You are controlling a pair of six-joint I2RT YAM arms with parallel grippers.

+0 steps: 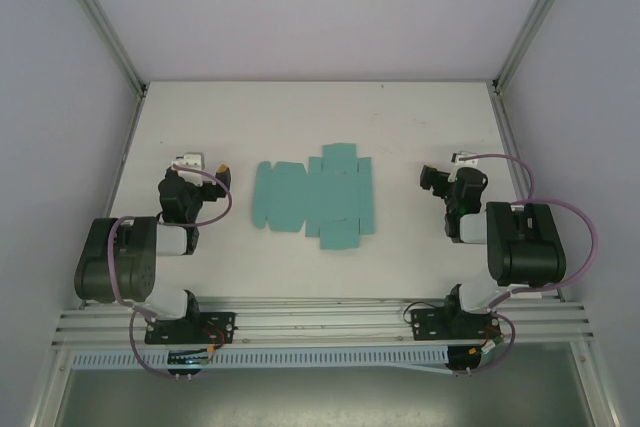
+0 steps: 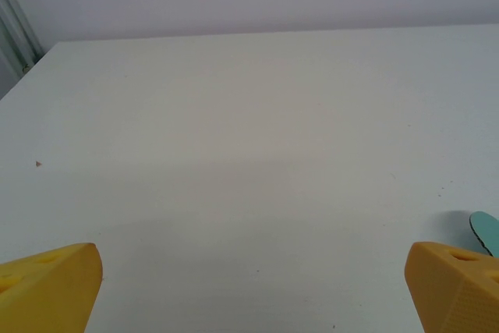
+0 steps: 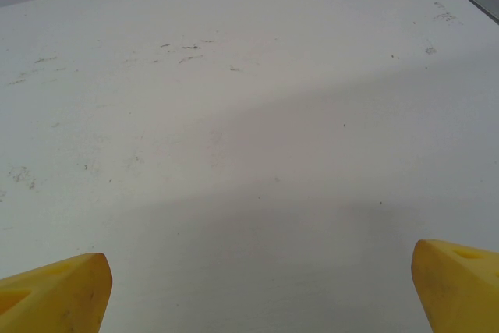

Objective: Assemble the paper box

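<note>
My left gripper (image 2: 253, 271) and right gripper (image 3: 261, 271) are gaping wide, gripping nothing. Overhead, the paper box (image 1: 315, 197) is lying flat between them; my left wrist is catching its edge at four o'clock.

White table (image 1: 300, 117), faint scuffs (image 3: 183, 46), maybe dirt; grey walls (image 1: 320, 7).

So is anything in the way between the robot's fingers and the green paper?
No, nothing visible. The paper box lies flat on the table, and only bare tabletop separates it from the left fingers and the right fingers, both spread open.
</note>
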